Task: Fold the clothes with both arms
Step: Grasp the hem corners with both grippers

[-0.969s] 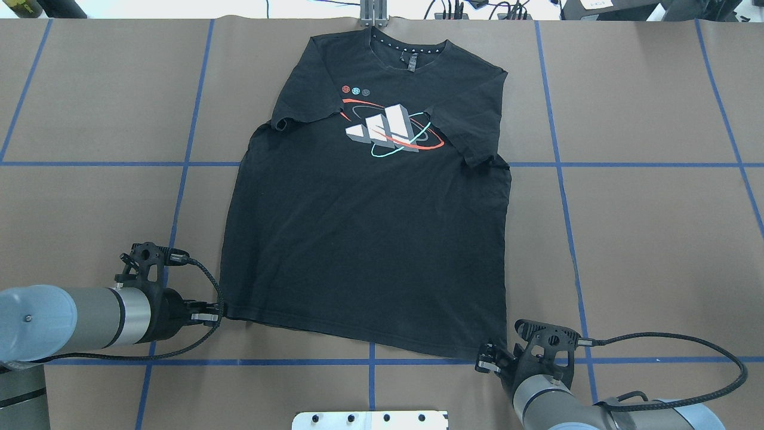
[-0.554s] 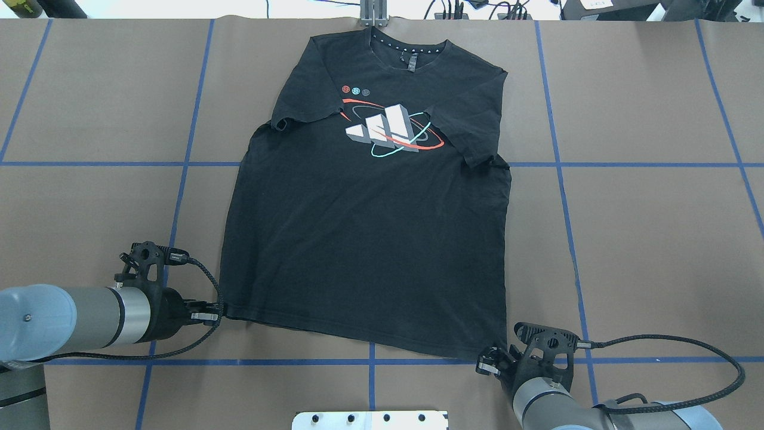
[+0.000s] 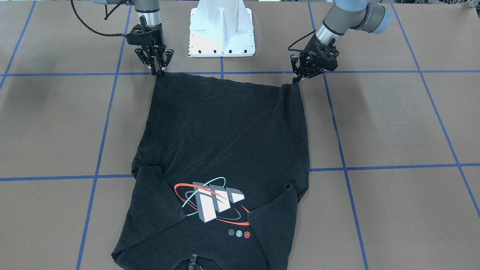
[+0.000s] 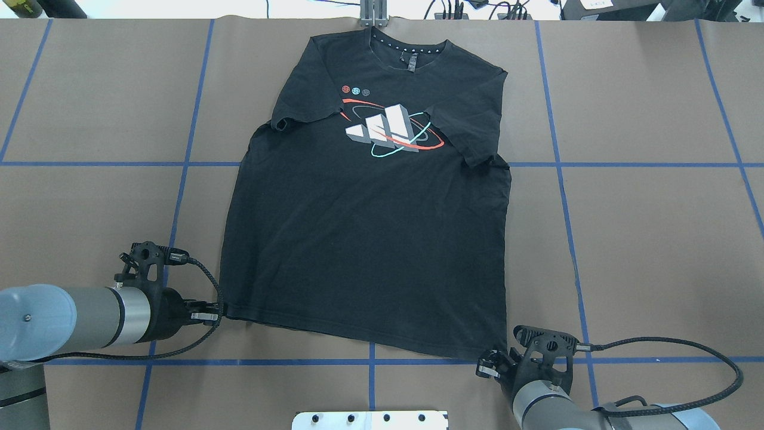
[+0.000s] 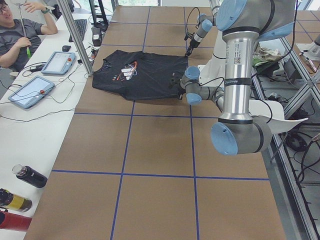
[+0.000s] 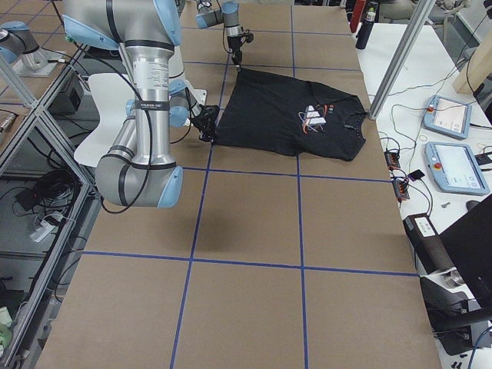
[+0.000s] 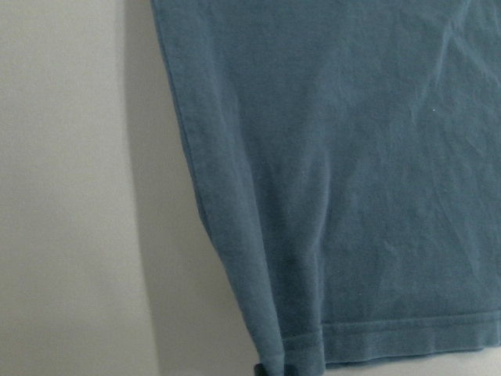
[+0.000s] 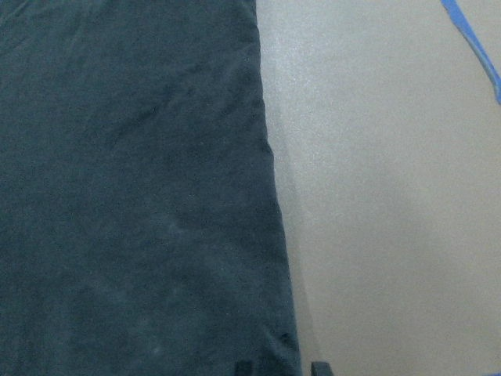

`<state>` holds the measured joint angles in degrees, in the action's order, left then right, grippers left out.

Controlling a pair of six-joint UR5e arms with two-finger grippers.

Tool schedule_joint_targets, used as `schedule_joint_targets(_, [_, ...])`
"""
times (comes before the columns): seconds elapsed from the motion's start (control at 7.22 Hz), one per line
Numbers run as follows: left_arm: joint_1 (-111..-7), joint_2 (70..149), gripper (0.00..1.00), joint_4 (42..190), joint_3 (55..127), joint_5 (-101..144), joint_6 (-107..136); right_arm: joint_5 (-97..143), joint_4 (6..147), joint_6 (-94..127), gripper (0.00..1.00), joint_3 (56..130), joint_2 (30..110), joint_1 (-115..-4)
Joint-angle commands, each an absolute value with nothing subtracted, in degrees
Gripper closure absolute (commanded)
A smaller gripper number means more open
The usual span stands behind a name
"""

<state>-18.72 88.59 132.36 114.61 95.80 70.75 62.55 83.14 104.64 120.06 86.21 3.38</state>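
Seemingly left gripper pinches one hem corner, and right gripper is closing on the other, of the T-shirt, whose collar lies farthest away.

**Robotics laboratory.** Two jointed robot arms on a white pedestal stand at a paper-covered table gridded with blue tape. Teach pendants lie on a white side bench, where a person sits.

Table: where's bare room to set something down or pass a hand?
Bare table on both sides of the T-shirt. Crowded along the hem: left end effector and right end effector sit at its corners, white base between them.
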Motion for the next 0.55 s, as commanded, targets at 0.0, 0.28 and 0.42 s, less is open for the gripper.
schedule_joint_targets(0.0, [-18.7,88.6,1.00,132.4,114.6,96.1,70.8,62.2,83.1,104.7,0.79,120.1,86.0,3.4])
schedule_joint_targets(0.28, [-18.7,88.5,1.00,132.4,114.7,96.2,70.8,62.1,83.1,104.8,1.00,120.1,86.0,3.7])
schedule_joint_targets(0.42, [-18.7,88.5,1.00,132.4,115.1,96.2,70.8,61.7,83.1,105.2,1.00,120.2,86.1,3.7])
